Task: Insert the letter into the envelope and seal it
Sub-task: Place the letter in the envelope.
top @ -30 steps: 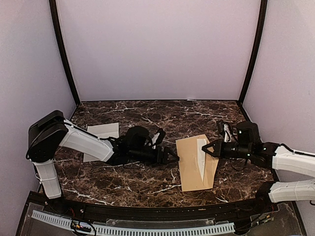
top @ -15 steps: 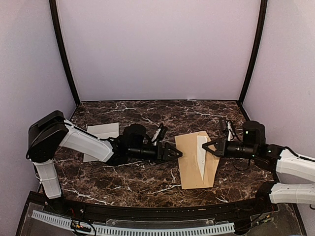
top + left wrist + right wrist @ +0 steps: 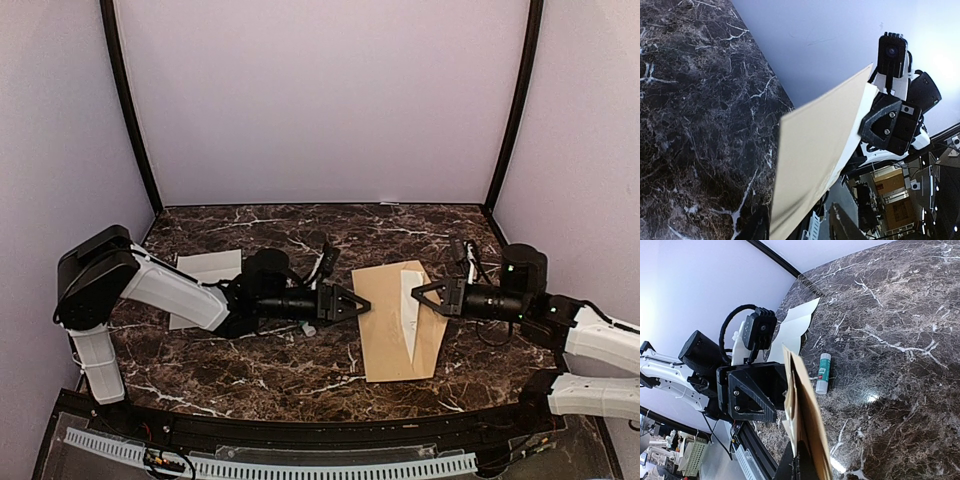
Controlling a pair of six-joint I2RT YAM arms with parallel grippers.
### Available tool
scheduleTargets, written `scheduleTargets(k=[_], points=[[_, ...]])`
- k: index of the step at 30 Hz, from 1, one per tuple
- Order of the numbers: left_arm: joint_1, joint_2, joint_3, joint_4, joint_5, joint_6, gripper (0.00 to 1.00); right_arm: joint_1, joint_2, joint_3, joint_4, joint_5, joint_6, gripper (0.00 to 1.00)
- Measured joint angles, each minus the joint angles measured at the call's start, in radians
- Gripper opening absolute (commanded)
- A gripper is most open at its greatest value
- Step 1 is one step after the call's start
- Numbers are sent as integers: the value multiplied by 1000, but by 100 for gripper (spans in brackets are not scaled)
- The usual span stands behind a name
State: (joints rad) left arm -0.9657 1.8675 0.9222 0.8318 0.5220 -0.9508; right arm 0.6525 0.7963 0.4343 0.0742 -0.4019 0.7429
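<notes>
Comparing with a second earlier, the left tool has advanced to the left edge of the envelope and narrowed. Its jaws are still apart, straddling that edge. The right tool stays pinched together on the envelope's right edge, beside a pale strip. The envelope is tan and flat, held tilted above the tabletop between both tools. The letter, white and creased, lies well left of the envelope, partly under the left arm.
</notes>
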Motion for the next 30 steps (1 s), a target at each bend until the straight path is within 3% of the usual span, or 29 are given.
scheduleTargets(k=[7,20,30], points=[[2,0,-49,109,37,-8,1,0,-3,1,-26,11,0,0],[2,-7,-62,164,118,47,0,-34,46,90,-240,66,-14,0],[2,-26,-62,180,177,56,0,-64,72,93,-240,12,-23,0]])
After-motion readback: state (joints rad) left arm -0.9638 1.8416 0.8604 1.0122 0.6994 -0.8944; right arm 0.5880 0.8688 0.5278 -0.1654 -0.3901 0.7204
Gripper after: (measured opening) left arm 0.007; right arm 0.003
